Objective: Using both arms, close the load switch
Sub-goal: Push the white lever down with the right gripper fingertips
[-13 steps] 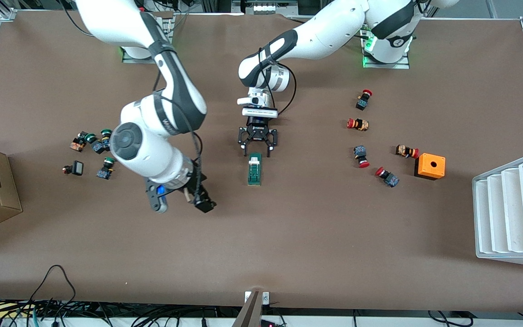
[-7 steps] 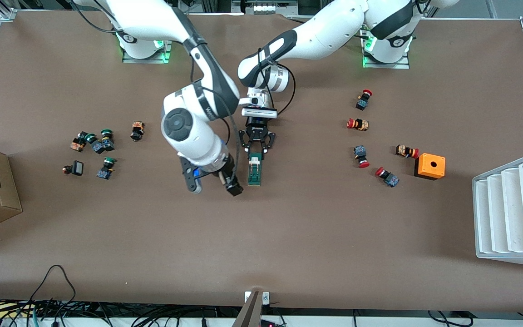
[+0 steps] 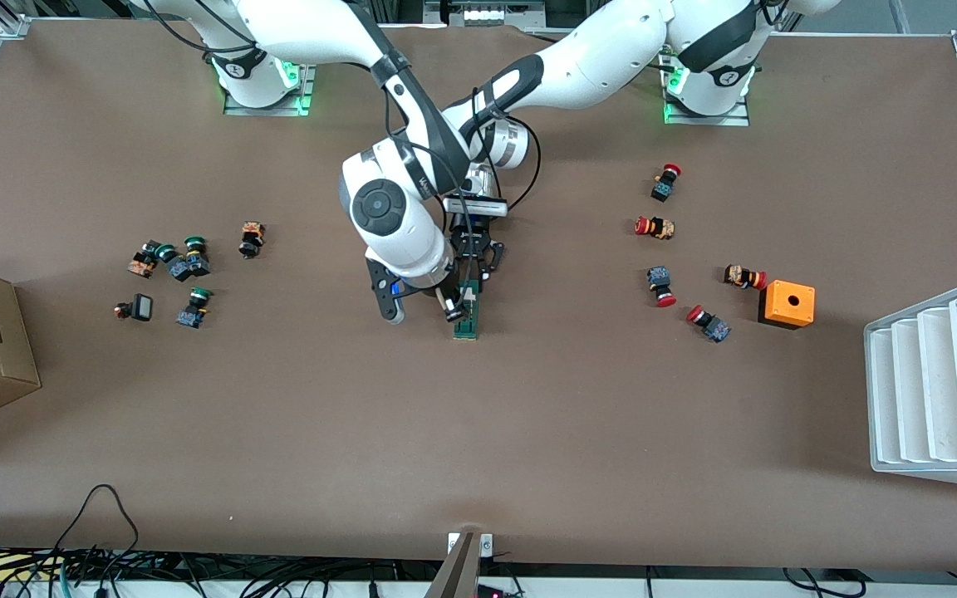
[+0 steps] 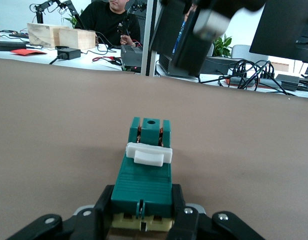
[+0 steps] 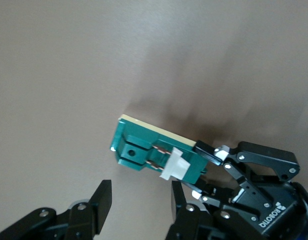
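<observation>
the load switch (image 3: 468, 314) lies flat on the brown table covering (image 3: 528, 432) a little above the centre of the front view, its long axis running up and down the frame. the left gripper (image 4: 142, 210) is clenched on the switch's end toward the robots' bases, a black finger flat on each side wall, which fixes the body. the right gripper (image 5: 139, 202) hangs over the switch's side toward the right arm's end of the table, fingers released with a gap between them and nothing held. to do this step well, i judge the left grip should stay firm and low while the right fingers come down on the white handle (image 4: 148, 154) and push it squarely along the body; a glancing push could twist the block in the left grip. the switch is a narrow dark-green moulded block with a ribbed top, a cream base plate, copper contacts showing beside a round hole at its free end, and the smooth white handle sitting crosswise. the table covering looks matte and slightly soft. red-capped push buttons (image 3: 668, 181) and an orange box (image 3: 787, 304) sit at centre right, well apart.
</observation>
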Motion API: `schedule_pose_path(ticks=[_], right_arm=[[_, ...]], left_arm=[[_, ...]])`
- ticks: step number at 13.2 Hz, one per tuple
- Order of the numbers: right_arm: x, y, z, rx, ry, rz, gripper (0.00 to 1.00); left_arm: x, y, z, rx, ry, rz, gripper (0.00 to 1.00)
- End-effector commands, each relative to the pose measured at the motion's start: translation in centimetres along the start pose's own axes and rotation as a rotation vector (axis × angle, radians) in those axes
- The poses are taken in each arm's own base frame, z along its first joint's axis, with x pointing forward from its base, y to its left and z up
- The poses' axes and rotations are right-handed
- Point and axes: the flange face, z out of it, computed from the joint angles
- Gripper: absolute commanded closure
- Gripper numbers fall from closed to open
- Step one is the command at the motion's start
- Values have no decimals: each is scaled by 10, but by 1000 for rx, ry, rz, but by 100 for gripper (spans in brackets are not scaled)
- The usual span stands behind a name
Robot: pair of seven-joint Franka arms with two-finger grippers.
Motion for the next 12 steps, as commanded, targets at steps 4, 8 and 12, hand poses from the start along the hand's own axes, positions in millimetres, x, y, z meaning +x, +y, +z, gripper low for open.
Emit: schedule_pose_path(ticks=[4, 8, 12], right_arm=[[-12, 29, 21, 9, 19, 21, 44], [-18, 33, 33, 36, 26, 5, 44], [-19, 43, 46, 60, 36, -2, 44]], left_arm=[[-14, 4, -1, -16, 5, -21, 83], [-18, 2, -1, -16, 1, -25, 83], [-18, 2, -1, -16, 1, -32, 83]])
